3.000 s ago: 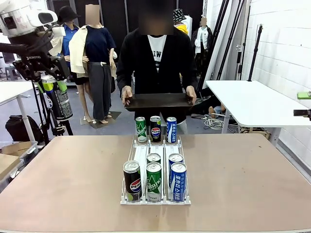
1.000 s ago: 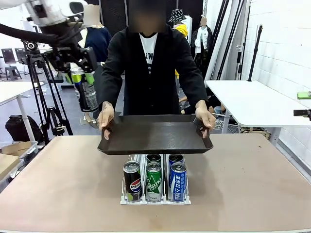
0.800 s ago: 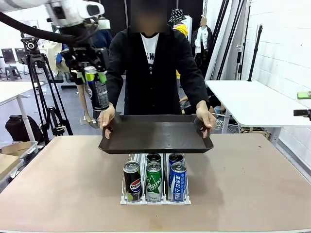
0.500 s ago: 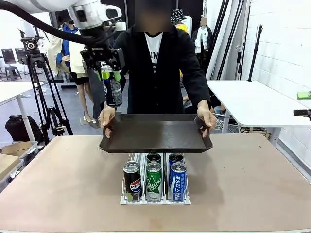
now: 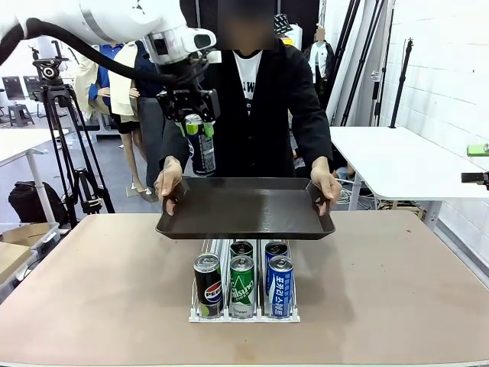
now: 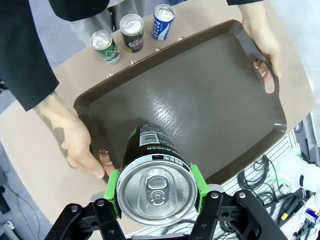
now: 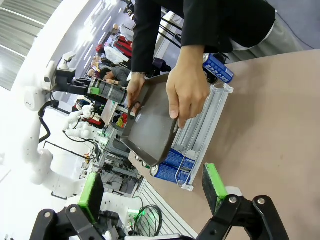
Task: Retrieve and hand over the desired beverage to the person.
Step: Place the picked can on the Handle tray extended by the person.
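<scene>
Front, both wrists: shared tray (image 5: pixel 244 210)

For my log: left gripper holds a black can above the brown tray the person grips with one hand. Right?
No: front view shows one hand and the other hand gripping the brown tray. The left gripper does hold the black can above it.

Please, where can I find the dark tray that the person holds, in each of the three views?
Front view: the tray is in the middle, held level between two hands.
Left wrist view: the tray lies across the centre, slanting up to the right.
Right wrist view: the tray is left of centre, seen at a slant.
Shared landmark: the person's hand gripping one handle.
</scene>
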### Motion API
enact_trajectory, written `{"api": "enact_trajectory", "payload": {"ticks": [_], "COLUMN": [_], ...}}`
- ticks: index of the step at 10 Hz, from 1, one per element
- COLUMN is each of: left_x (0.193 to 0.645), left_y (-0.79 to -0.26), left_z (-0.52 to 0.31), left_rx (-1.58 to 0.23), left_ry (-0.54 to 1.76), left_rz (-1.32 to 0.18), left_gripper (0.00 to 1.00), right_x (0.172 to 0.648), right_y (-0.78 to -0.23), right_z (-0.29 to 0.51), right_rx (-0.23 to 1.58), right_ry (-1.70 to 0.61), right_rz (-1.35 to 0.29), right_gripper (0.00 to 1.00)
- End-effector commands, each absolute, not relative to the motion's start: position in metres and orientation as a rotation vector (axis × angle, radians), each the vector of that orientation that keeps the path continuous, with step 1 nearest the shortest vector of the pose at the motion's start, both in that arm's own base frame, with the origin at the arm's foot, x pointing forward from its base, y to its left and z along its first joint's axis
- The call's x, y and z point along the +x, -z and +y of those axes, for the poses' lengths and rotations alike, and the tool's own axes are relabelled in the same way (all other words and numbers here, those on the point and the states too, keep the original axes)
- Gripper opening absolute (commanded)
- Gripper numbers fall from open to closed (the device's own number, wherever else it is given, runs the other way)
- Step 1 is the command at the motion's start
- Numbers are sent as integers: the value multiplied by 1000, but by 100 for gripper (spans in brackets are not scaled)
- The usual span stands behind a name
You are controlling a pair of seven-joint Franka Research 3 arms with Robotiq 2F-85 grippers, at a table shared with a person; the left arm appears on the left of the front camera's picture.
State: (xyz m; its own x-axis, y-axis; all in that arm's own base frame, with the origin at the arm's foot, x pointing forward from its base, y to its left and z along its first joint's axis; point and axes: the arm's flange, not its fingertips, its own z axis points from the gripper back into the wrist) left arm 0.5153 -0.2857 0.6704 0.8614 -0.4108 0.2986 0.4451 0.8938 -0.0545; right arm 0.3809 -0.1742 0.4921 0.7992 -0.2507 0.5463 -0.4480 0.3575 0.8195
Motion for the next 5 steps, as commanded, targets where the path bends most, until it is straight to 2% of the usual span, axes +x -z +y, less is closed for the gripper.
{"api": "enact_trajectory", "payload": {"ticks": [1,5], "left_x": [517,527], "left_y": [-666,-630], "left_z": [-288,-299], "left_rx": [-104,-87], "left_ry": [444,474], "left_rz": [-310,-256], "left_gripper": [0,0], "right_x": [380,380], "right_y": [-493,-493], "right_z": [-174,-174], "right_rx": [1237,1237], "right_ry": [-147,-147], "right_rz": [-683,-683], "right_gripper": [100,100]}}
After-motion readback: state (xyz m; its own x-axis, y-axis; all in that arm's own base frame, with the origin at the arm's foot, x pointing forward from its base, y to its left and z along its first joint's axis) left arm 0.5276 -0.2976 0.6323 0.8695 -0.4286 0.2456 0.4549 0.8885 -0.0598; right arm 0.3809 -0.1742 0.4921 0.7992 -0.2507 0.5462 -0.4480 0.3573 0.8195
